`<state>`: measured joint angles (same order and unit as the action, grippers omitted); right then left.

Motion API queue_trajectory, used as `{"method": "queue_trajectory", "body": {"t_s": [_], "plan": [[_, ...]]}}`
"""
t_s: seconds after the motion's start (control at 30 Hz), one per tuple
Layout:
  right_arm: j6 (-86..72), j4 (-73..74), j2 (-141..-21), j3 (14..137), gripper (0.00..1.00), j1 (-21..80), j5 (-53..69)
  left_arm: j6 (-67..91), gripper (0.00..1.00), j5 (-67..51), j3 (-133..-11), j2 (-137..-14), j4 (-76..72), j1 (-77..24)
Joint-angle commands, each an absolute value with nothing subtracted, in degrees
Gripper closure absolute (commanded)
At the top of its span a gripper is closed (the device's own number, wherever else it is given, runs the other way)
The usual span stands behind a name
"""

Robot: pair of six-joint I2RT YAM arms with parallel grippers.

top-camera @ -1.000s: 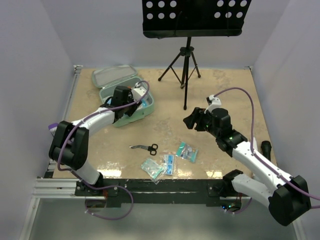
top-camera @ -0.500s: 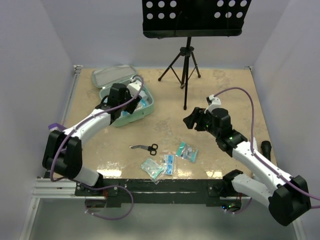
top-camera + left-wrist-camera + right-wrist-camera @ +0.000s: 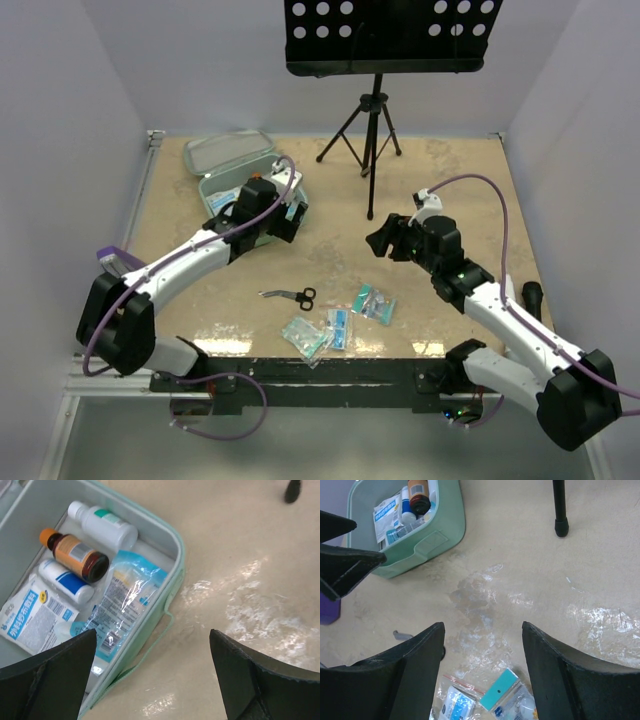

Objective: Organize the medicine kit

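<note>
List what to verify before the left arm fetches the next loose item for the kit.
1. Kit lid open: ok, it is laid back behind the box.
2. Left end effector open and empty: ok, over the kit's rim.
3. Right end effector open and empty: ok, above the table.
4. Loose items unobstructed: ok. The scissors and packets lie uncovered between the two arms.
5. Room left in the kit: cannot tell. Bottles and sachets fill the end in view.
</note>
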<state>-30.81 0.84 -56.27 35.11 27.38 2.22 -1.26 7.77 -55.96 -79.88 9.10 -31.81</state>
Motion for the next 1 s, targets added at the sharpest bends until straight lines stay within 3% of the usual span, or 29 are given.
{"method": "queue_trajectory", "body": {"t_s": [0.0, 0.23, 0.33, 0.83, 0.97], "plan": [[-30.85, -0.44, -55.37, 34.72, 0.32, 27.33, 0.97, 0.27, 0.0, 12.13, -59.67, -82.87, 11.33, -30.15], [-31.29, -0.09, -53.09, 34.1, 0.31, 27.42, 1.14, -2.55, 0.0, 15.38, -61.09, -87.1, 17.66, -28.92], [-31.29, -0.17, -53.35, 33.75, 0.31, 27.33, 1.23, -2.37, 0.06, 13.98, -59.42, -86.92, 17.4, -27.78], [-31.2, -0.53, -52.91, 33.49, 0.31, 27.42, 1.67, -0.88, 0.58, 7.92, -63.46, -94.92, 20.13, -26.46], [-31.11, -0.62, -53.0, 33.4, 0.31, 27.42, 1.67, 1.21, 0.81, 5.37, -64.51, -94.66, 20.83, -26.46]]}}
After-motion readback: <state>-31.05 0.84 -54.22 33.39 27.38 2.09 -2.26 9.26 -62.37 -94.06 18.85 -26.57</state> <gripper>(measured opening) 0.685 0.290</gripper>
